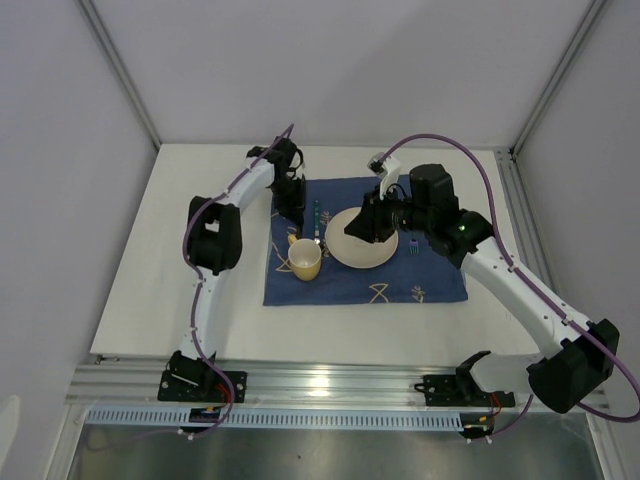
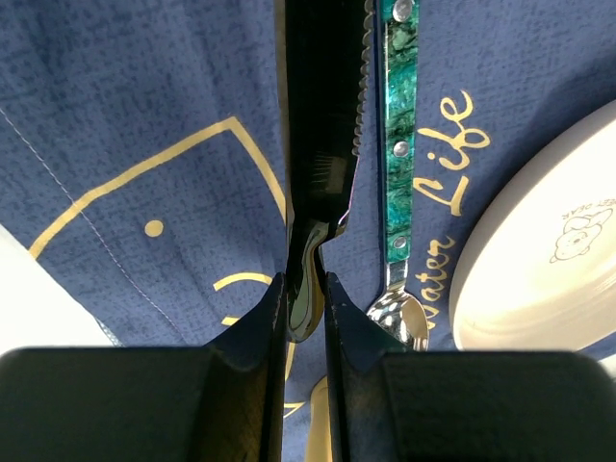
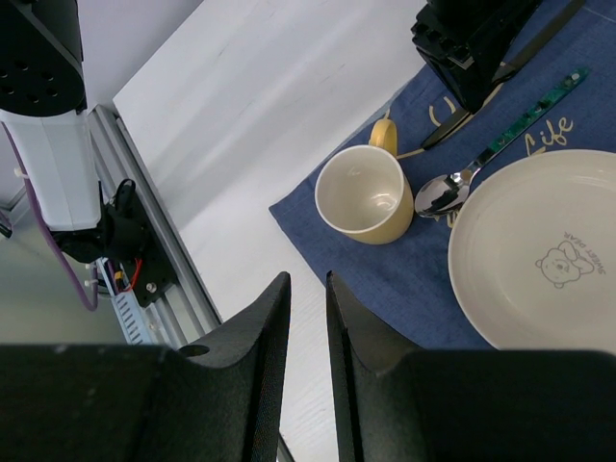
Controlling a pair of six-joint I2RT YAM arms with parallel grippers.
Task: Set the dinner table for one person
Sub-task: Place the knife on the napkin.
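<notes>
The dinner table (image 1: 200, 300) fills the cell floor: rigid, matte, fixed, nothing to grip. The blue cloth (image 1: 350, 285) sits mid-table, toward the far edge; soft, likely slides. Left gripper (image 2: 306, 289) is clamped on the knife (image 2: 322, 115) beside the spoon (image 2: 397, 144). Right gripper (image 3: 306, 289) is nearly closed, empty, above the plate (image 1: 362, 250). Mug (image 1: 305, 260) at plate's left.

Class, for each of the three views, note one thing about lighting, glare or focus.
Top external: even, soft light, glare on the aluminium rail. Left wrist: cloth sharp, near fingers dark and soft-edged, a highlight on the spoon. Right wrist: plate crisp, fingers slightly blurred.
</notes>
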